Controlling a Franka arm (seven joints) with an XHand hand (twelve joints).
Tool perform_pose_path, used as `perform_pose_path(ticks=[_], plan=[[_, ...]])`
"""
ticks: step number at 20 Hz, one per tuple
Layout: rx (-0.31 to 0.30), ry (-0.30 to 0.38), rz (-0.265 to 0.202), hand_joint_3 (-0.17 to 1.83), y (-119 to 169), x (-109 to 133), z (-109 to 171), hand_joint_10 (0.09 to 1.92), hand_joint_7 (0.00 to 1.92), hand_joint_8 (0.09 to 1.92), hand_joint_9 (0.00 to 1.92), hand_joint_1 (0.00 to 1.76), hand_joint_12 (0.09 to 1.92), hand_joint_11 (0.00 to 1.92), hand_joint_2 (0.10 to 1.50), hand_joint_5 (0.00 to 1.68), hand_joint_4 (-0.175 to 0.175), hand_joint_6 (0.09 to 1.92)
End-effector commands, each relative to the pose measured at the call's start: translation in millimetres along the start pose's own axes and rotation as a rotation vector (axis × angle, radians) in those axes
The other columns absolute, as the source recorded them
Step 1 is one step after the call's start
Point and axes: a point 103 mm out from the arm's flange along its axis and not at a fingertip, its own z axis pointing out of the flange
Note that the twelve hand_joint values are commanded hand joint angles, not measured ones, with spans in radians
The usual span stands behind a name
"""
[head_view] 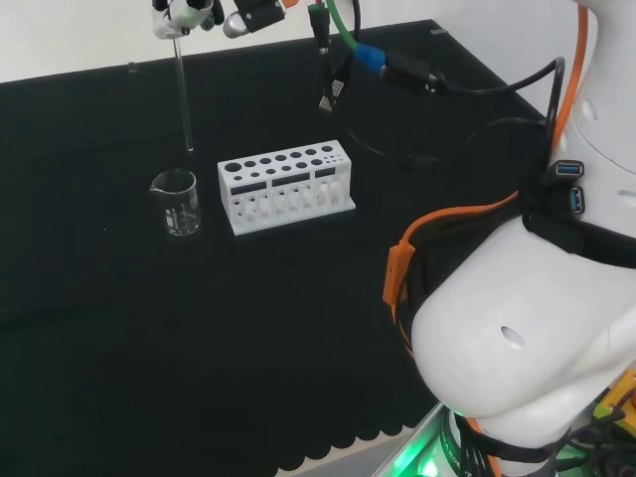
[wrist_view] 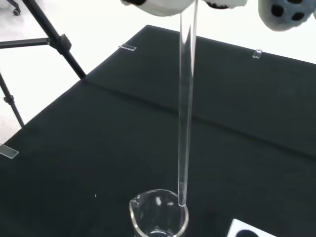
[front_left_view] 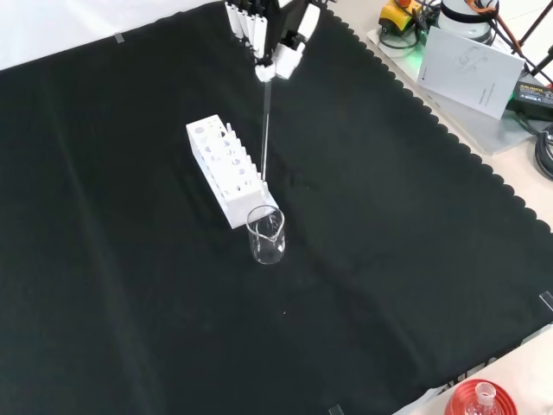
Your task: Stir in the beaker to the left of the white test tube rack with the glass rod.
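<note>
Hand [head_view: 189, 15] raised, pinching glass rod [head_view: 184, 94] upright

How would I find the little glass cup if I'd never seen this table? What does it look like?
Find the white plastic test tube rack with rows of round holes, in the middle of the black cloth. Right beside its left end in the head view stands the small clear glass beaker, apart from the rack. It is see-through, has a pouring spout, and a thin clear glass rod hangs above it from the hand.

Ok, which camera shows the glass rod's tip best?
The wrist view: the glass rod is close, its tip right at the beaker rim. Head view shows it thin above the beaker; front view against the rack.
</note>
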Motion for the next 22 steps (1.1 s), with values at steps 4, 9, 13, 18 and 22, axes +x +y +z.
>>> perform_pose_path(ticks=[4,9,13,18,22], plan=[[-0.002,0.017,-0.011,-0.17,4.8,29.1,12.7,0.28,1.55,0.21,1.69,1.33,0.42,1.62,1.03,1.33,-0.175,0.26],[0.003,0.040,-0.021,-0.17,12.4,37.7,28.6,0.28,1.56,0.20,1.69,1.33,0.42,1.62,1.03,1.33,-0.175,0.26],[0.017,0.048,-0.033,-0.17,18.7,40.5,38.8,0.28,1.56,0.20,1.69,1.33,0.42,1.62,1.03,1.33,-0.175,0.26],[0.038,0.054,-0.048,-0.17,26.2,39.4,54.5,0.29,1.56,0.19,1.68,1.33,0.42,1.62,1.03,1.33,-0.175,0.25],[0.052,0.054,-0.051,-0.17,31.3,31.0,61.2,0.29,1.56,0.18,1.68,1.33,0.42,1.62,1.03,1.33,-0.175,0.25]])
